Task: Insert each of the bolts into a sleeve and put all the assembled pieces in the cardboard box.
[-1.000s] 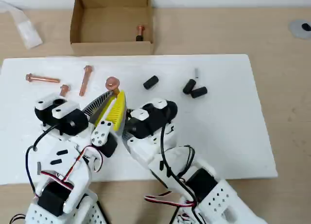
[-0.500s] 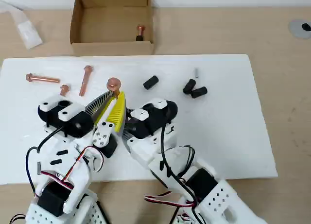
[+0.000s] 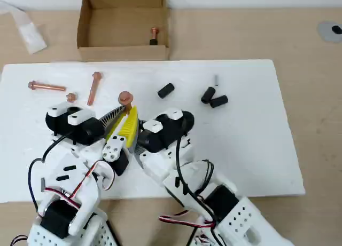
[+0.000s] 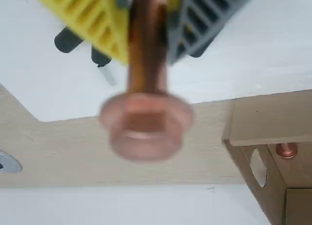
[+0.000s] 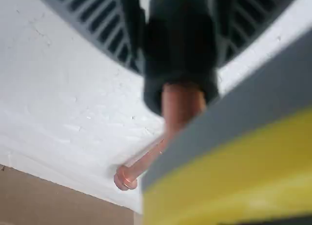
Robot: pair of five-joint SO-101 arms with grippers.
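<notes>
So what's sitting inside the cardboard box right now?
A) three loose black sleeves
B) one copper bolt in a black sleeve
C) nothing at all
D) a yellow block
B: a single copper bolt in a black sleeve stands by a side wall of the cardboard box.

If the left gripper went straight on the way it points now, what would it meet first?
The mat ahead of the left gripper and its bolt looks free. Past it, the cardboard box, at its front wall by the corner, seems first. Depth is unclear, so it may pass just beside.
</notes>
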